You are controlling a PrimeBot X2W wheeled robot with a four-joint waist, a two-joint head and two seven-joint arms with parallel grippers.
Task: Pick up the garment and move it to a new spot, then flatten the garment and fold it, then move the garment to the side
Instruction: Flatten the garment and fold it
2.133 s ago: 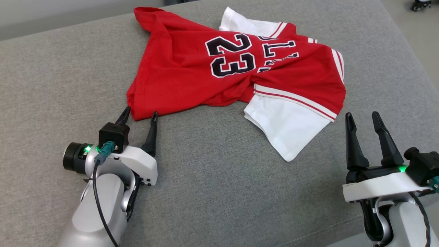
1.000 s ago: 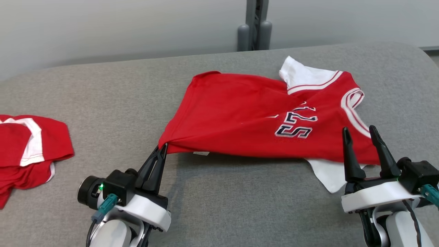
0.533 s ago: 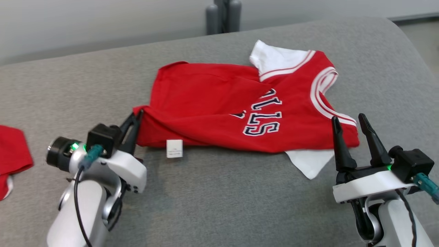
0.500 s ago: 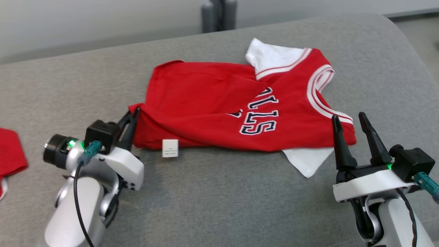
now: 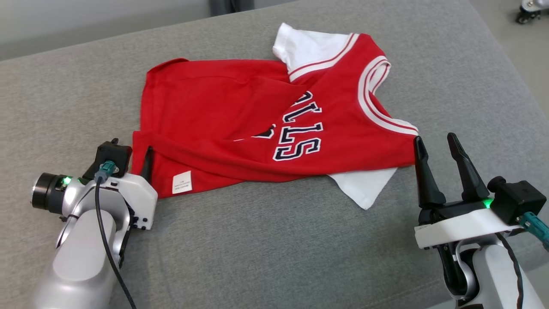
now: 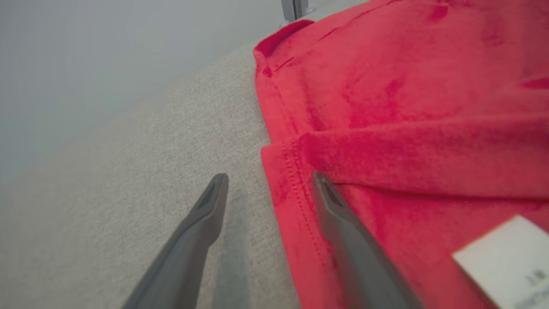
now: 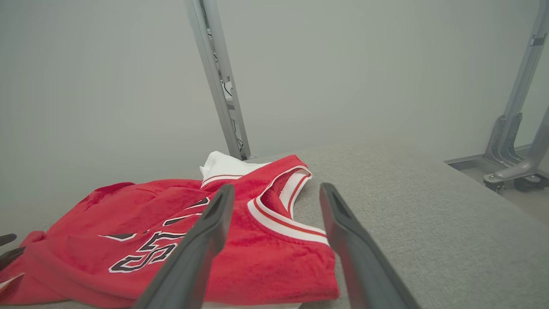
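Grey cushioned surface (image 5: pixel 266 249): bare near and left of the garment; right edge drops away beside the right gripper (image 5: pixel 434 138), whose fingers stand apart and empty. Red jersey (image 5: pixel 214 107): rumpled, centre-far. Left gripper (image 5: pixel 132 146): fingers apart, astride the jersey's near-left hem, clearest in the left wrist view. White tag (image 5: pixel 182 182): on the near hem. The right wrist view adds a metal post (image 7: pixel 218 81) past the far edge.

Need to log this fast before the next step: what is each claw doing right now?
Left claw: open at the shirt's corner, holding nothing.
Right claw: open, empty.
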